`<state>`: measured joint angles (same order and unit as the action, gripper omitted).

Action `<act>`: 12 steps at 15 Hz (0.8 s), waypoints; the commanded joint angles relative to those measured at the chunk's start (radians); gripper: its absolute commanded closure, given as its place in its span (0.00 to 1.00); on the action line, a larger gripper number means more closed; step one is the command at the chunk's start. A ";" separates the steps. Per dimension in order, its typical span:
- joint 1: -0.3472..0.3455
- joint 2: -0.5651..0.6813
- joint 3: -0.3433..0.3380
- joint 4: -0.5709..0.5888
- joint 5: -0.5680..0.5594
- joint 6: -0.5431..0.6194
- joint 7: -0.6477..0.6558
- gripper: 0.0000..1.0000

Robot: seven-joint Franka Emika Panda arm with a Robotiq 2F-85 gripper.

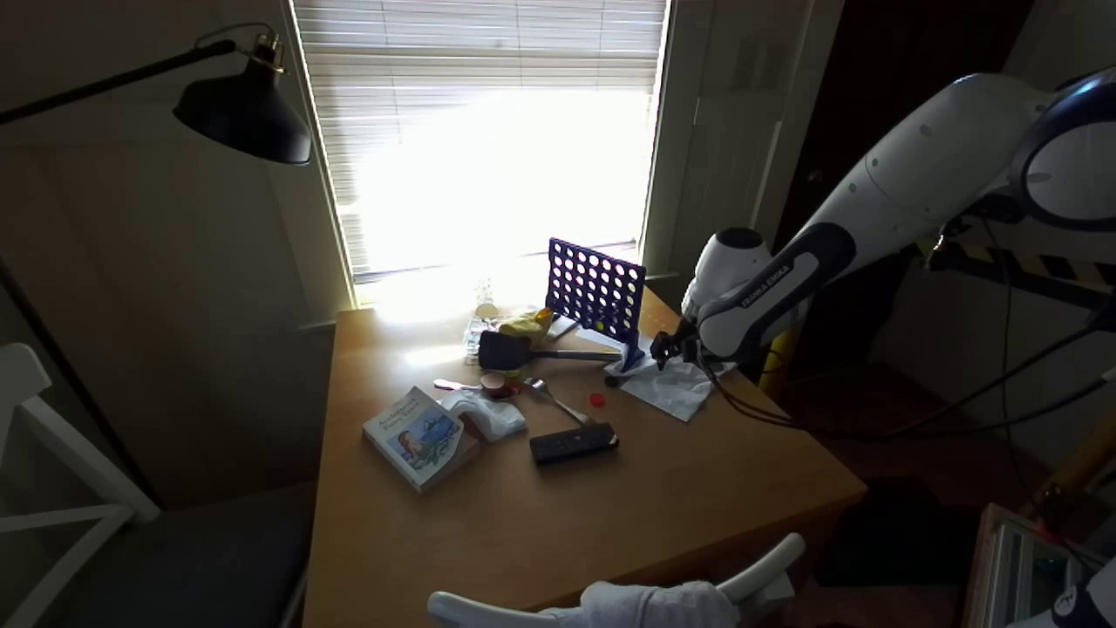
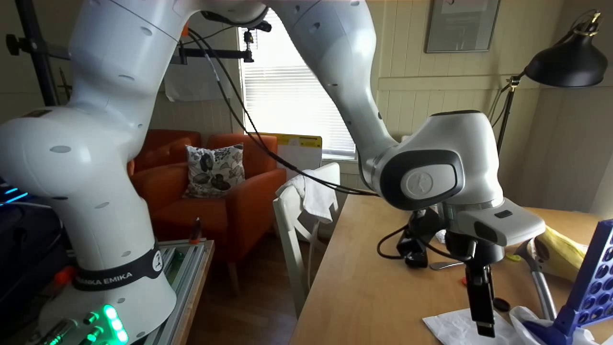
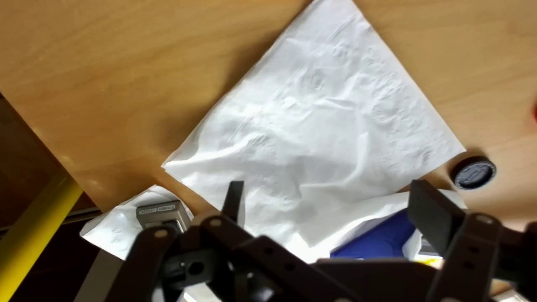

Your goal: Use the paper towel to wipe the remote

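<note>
Arm arched high, jaws pointing down
In an exterior view it stands on its base at lower left, bends along the top edge and slopes to the wrist at right, jaws beneath, nearly vertical; in the wrist view they stand well apart in the lower half.
</note>
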<state>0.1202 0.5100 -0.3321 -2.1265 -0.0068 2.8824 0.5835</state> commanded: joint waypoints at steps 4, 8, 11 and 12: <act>0.014 0.149 0.000 0.150 0.071 -0.024 0.080 0.00; 0.031 0.212 -0.030 0.209 0.064 -0.050 0.138 0.00; 0.046 0.249 -0.055 0.247 0.049 -0.093 0.176 0.08; 0.047 0.260 -0.058 0.260 0.045 -0.110 0.184 0.22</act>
<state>0.1372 0.7079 -0.3557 -1.9429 0.0383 2.8317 0.7141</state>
